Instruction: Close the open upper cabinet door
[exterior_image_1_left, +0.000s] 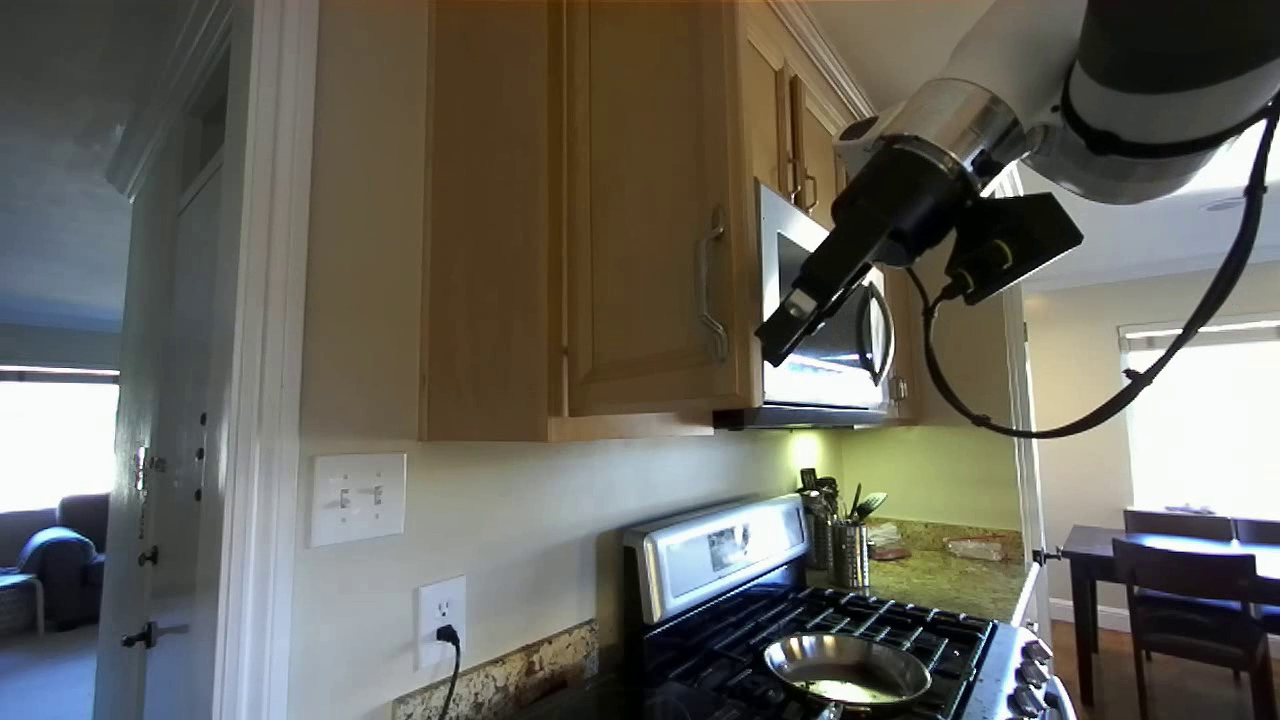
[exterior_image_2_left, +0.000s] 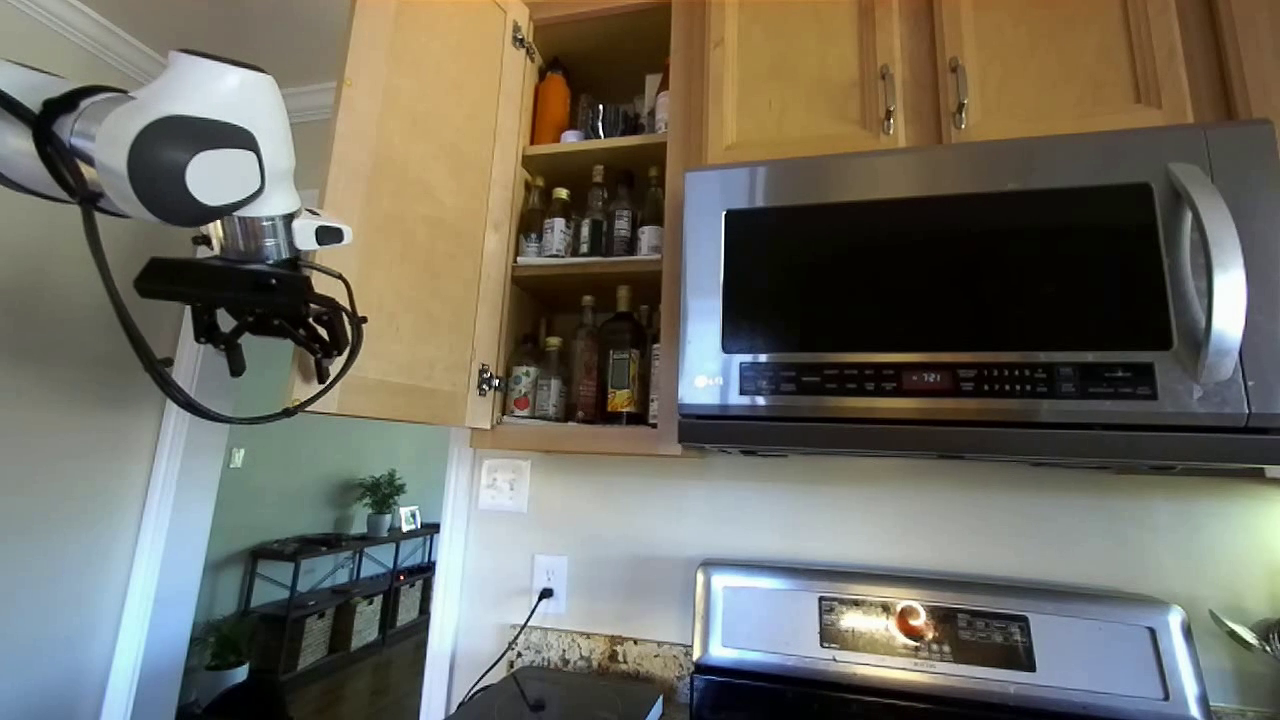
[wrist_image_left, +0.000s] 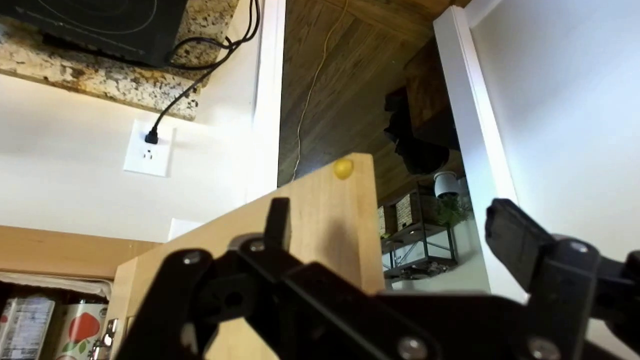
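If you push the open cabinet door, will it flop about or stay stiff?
The cabinet door will probably stay stiff, as it looks wooden and fairly thick. It should swing rather than tip, since metal hinges join one edge to the cabinet.

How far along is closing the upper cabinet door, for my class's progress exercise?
Done: the approach, apparently, with the open gripper near the free edge of the upper cabinet door. In hand: perhaps alignment; no grasp shows. Left: the closing swing, since the door stands open, exposing glass bottles.
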